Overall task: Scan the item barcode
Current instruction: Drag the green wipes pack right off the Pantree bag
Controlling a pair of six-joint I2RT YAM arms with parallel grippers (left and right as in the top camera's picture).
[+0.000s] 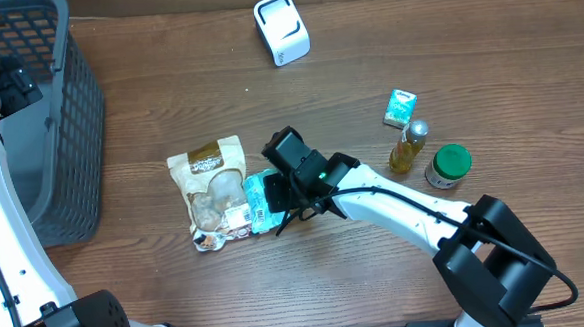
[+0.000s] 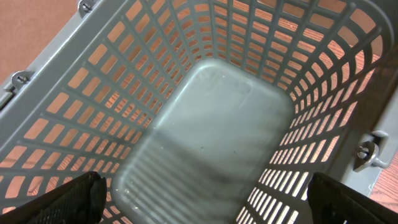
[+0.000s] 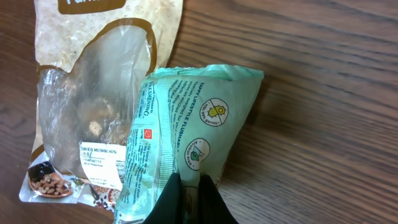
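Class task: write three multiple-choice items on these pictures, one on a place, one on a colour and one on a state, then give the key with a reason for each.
1. Where on the table does the white scanner stand?
A) far side
B) near edge
C) left corner

2. What colour is the lid of the jar?
A) red
B) green
C) yellow

3. How is the right gripper?
A) wide open
B) out of view
C) shut on the teal packet

Key: 1 A, it sits at the top of the overhead view. 2 B, the round lid is green. 3 C, the right wrist view shows it pinching the packet's edge.
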